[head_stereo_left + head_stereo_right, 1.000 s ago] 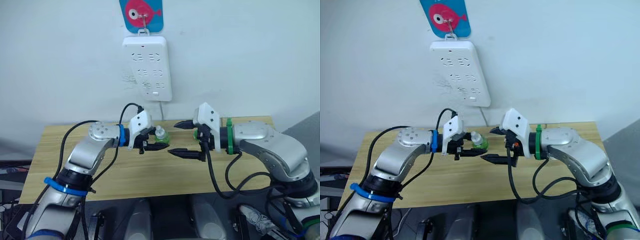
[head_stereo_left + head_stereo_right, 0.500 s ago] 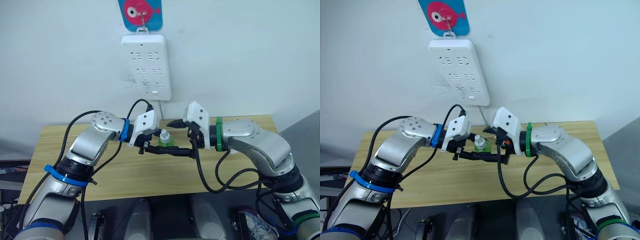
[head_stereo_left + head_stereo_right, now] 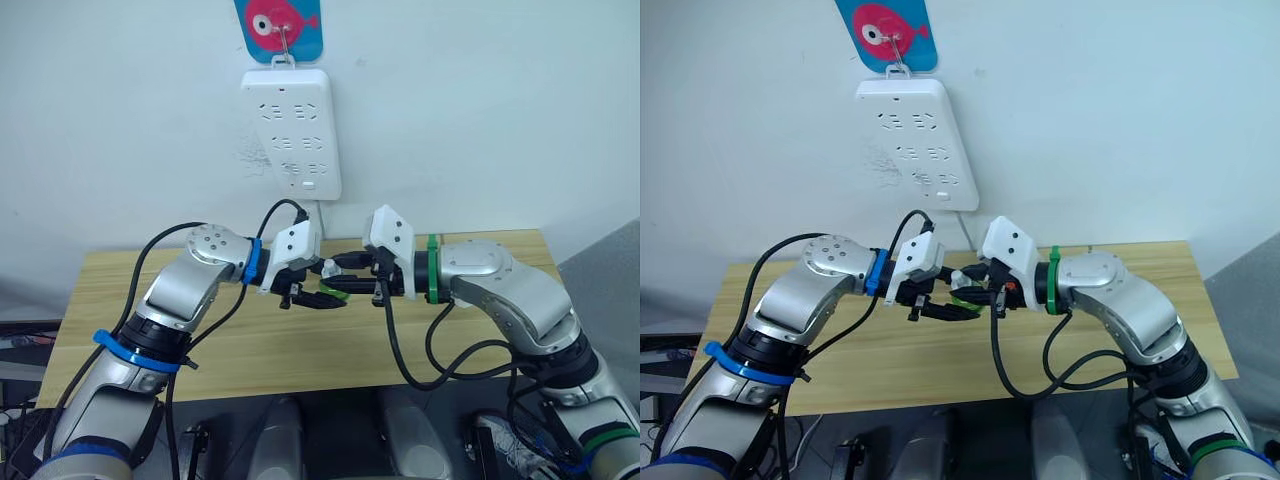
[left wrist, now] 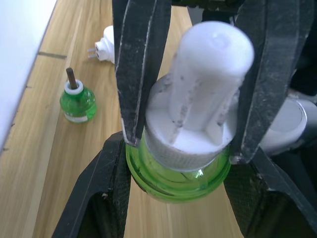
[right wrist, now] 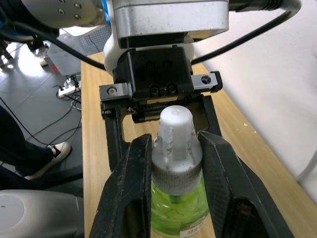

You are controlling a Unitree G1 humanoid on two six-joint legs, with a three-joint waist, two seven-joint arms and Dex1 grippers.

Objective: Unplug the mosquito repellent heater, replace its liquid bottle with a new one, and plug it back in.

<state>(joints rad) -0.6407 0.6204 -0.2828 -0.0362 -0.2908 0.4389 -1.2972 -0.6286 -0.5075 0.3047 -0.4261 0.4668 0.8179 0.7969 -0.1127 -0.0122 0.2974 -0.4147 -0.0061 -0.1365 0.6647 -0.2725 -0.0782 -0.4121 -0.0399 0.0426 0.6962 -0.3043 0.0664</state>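
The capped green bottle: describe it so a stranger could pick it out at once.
Above the wooden table, the two arms meet in mid-air, and between their black fingers is the capped green bottle. Unlike the other green bottle standing on the table with a bare dark wick, it wears a white ribbed cap.

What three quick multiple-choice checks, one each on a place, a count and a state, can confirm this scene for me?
1. Where is the heater?
A. Plugged into the wall strip
B. Lying on the table
C. In the right end effector

2. How many green bottles show?
A. One
B. Two
C. Three

3. What state is the held bottle's top in?
A. White cap on
B. Cap off, on the table
C. Wick bare

Answers:
1. B: the heater lies on the table, prongs free.
2. B: the held bottle is in the left end effector; the wick bottle stands on the table.
3. A: the cap sits on, between the right end effector's fingers.
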